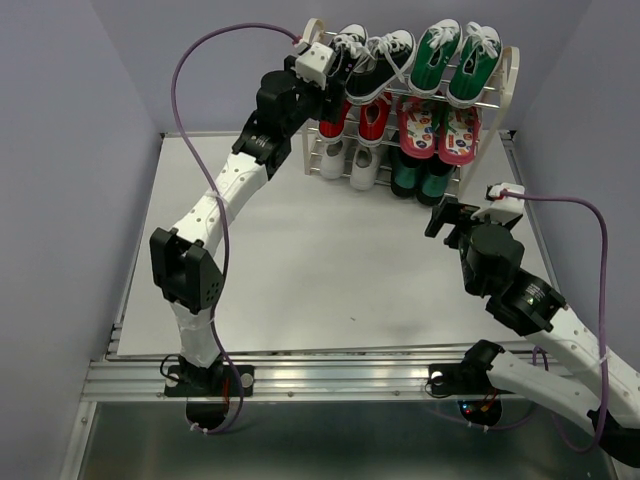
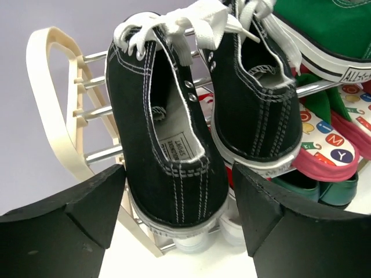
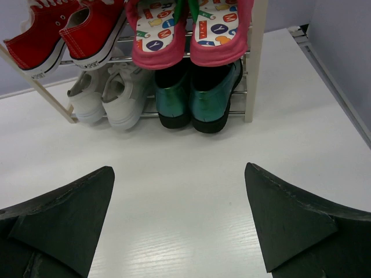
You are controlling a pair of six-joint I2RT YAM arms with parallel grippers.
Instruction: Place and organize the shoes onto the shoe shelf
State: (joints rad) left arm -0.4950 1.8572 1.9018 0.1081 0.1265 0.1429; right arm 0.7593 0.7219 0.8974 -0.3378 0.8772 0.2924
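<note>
Sitting on the shoe shelf (image 2: 53, 119): black pair (image 1: 365, 60), red pair (image 1: 372, 118), white pair (image 1: 345, 160) — seemingly done; left gripper (image 2: 178, 191) spread wide either side of a black heel, right gripper (image 3: 179, 174) wide, empty.

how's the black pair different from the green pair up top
The black pair sits at the left of the top of the shelf, the green pair at the right. The left claw, open, flanks one black heel; no claw is near the green pair. Both have white laces and rest with heels toward the arms.
</note>
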